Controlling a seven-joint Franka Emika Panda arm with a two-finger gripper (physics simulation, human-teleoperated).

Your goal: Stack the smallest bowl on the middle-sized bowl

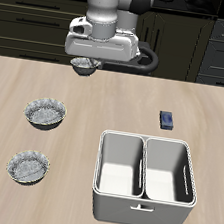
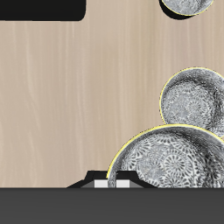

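Observation:
My gripper (image 1: 87,60) is shut on the smallest bowl (image 1: 86,66), a tiny grey fluted bowl, and holds it above the back of the table. In the wrist view the held bowl (image 2: 171,159) looms large beside the gripper (image 2: 111,183). The middle-sized bowl (image 1: 27,168), pale and shallow, stands near the table's front edge; in the wrist view it is cut off by the frame (image 2: 186,7). The larger, darker-sided fluted bowl (image 1: 44,113) stands between it and the gripper and also shows in the wrist view (image 2: 194,101).
A grey bin with two compartments (image 1: 148,141) stands near the front edge, apart from the bowls. A small dark blue block (image 1: 166,120) lies just behind it. A dark rounded shape (image 2: 39,9) shows in the wrist view; I cannot tell what it is.

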